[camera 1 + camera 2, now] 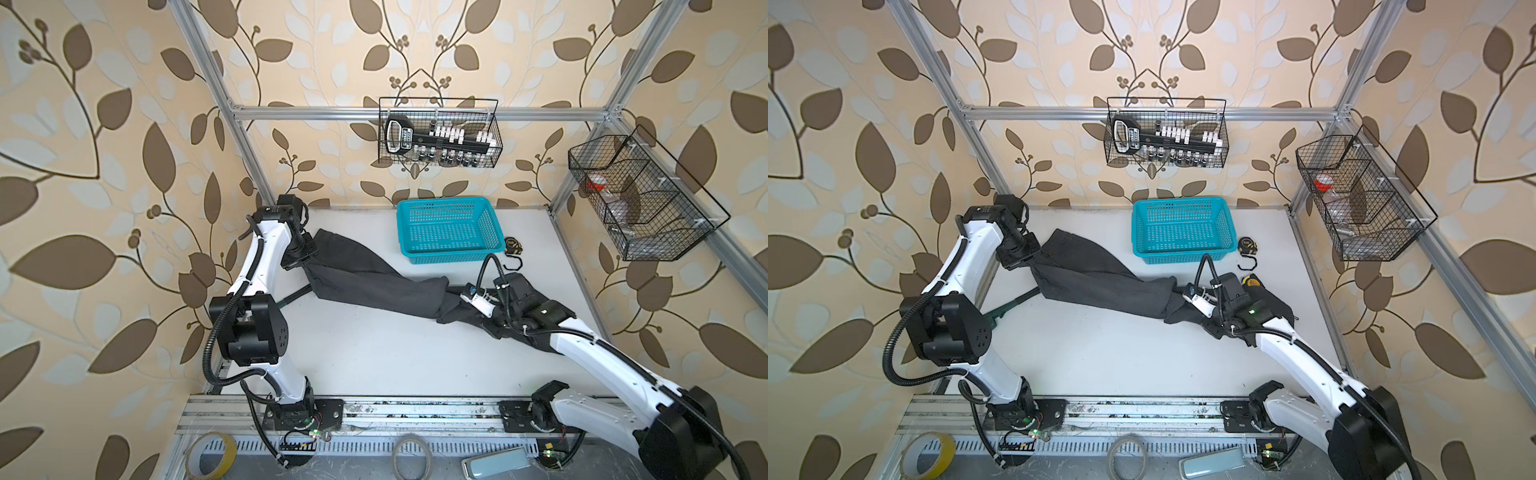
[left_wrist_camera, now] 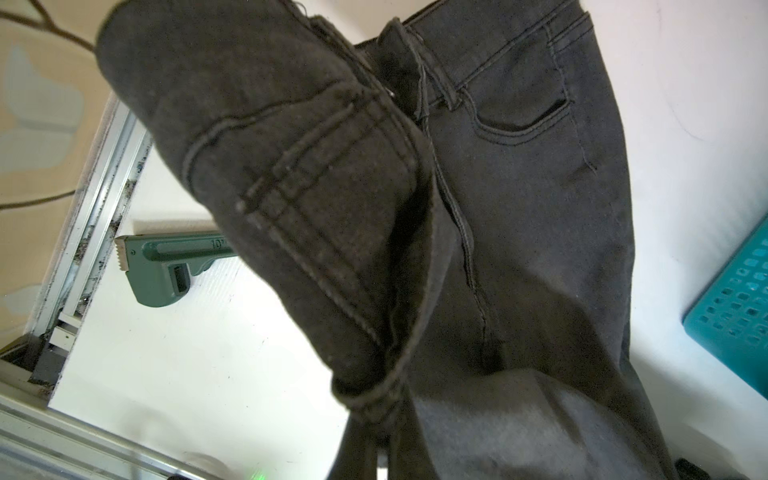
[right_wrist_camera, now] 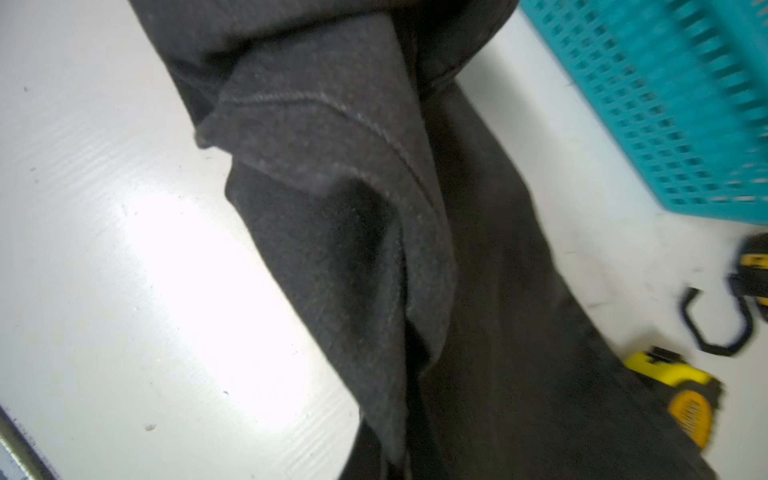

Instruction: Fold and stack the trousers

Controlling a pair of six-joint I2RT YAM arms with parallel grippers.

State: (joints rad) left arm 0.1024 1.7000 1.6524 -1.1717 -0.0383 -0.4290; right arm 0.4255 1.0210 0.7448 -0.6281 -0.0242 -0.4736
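Both top views begin at the near rail, where a tape roll (image 1: 210, 455) lies by the arm bases, and beyond it the bare white surface (image 1: 374, 357) is seen. Farther in, the trousers (image 1: 374, 286) are strung slantwise across the middle. The waist end is raised at the far left by the left tool (image 1: 305, 259), which is clamped on it. The leg part is bunched at mid-right in the right tool (image 1: 459, 295), pinched tight on the cloth, and the rest of the legs lies under that arm. The denim-like cloth is judged limp and fairly weighty, neither fragile nor slippery, and it sags between the two holds. The thick stitched waistband and seams shown in the left wrist view — and the hems — are judged the surest places to be gripped. The surface looks smooth and glossy, so dragged cloth should slide, yet it is cluttered. A green pipe wrench (image 2: 166, 266) runs under the waist end, and a yellow-and-black object (image 3: 690, 399) lies against the leg cloth. A tape measure (image 1: 512, 246) sits beside the turquoise basket (image 1: 449, 232) at the far edge. Behind, wire baskets (image 1: 438, 133) are hung on the aluminium frame before leaf-patterned walls.
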